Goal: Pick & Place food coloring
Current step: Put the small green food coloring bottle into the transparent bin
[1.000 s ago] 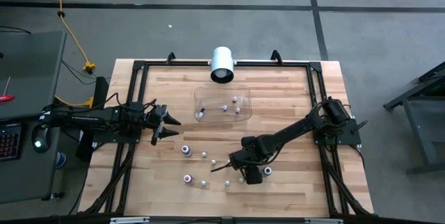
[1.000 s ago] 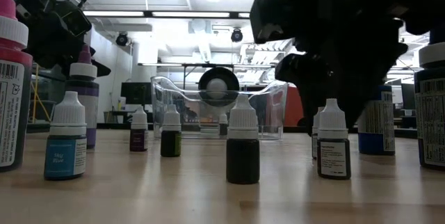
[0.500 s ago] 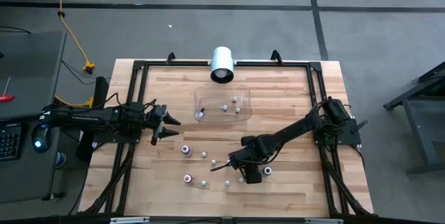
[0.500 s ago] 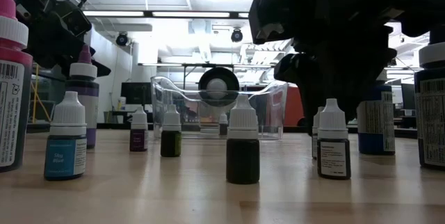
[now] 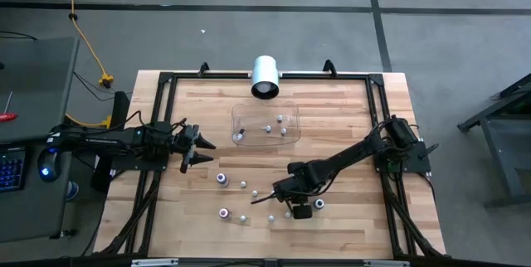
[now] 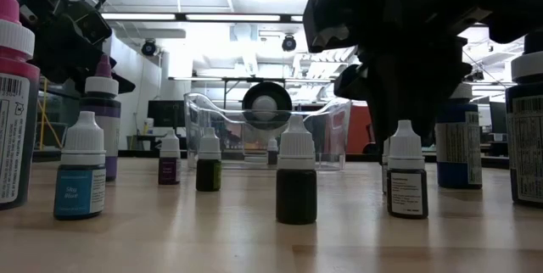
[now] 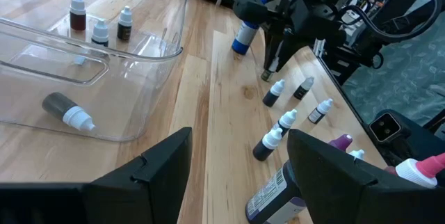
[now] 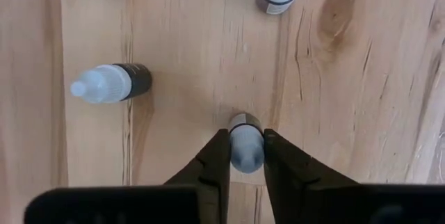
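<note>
The right hand pinches a small food coloring bottle by its cap. Light, rigid, probably slick plastic: grip the cap, squarely. The left hand waits spread over the bench

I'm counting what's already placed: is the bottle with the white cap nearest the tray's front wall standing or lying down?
Lying down. The bottle rests on its side inside the clear tray.
</note>
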Motion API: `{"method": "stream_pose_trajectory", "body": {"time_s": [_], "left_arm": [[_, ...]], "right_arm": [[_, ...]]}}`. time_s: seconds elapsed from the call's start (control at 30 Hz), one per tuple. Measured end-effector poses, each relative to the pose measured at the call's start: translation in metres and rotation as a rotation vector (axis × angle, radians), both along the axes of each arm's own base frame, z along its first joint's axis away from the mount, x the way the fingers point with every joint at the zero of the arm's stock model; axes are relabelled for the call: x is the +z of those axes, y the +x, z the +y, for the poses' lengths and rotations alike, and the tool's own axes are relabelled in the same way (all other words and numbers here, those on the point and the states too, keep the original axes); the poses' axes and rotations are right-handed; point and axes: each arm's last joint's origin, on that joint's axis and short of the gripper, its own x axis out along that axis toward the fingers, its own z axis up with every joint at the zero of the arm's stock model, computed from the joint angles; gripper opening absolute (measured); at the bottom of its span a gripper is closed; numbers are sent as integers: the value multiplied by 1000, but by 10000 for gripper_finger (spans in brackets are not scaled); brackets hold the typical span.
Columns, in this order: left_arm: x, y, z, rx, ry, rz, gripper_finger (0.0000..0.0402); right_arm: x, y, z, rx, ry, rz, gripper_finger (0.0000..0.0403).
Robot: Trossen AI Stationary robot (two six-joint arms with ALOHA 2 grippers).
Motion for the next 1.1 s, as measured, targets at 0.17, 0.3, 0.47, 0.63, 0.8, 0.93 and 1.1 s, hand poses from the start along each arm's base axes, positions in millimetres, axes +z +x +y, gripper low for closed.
{"method": "stream_pose_trajectory", "body": {"time_s": [0.17, 0.3, 0.47, 0.63, 0.8, 0.93, 1.1], "left_arm": [[0, 0, 0, -1, 0, 0, 234], [0, 0, 0, 0, 0, 0, 234], [0, 0, 0, 0, 0, 0, 234], [0, 0, 0, 0, 0, 0, 234], [0, 0, 0, 0, 0, 0, 234], [0, 0, 0, 0, 0, 0, 234], [0, 0, 0, 0, 0, 0, 234]], "right_arm": [[11, 0, -3, -11, 15, -36, 64], [32, 1, -9, -46, 3, -66, 59], [67, 7, -17, -32, -49, -92, 54], [107, 17, -29, -51, -114, -154, 60], [141, 23, -45, -91, -140, -212, 54], [160, 28, -62, -180, -123, -249, 55], [166, 32, -92, -394, -63, -247, 59]]}}
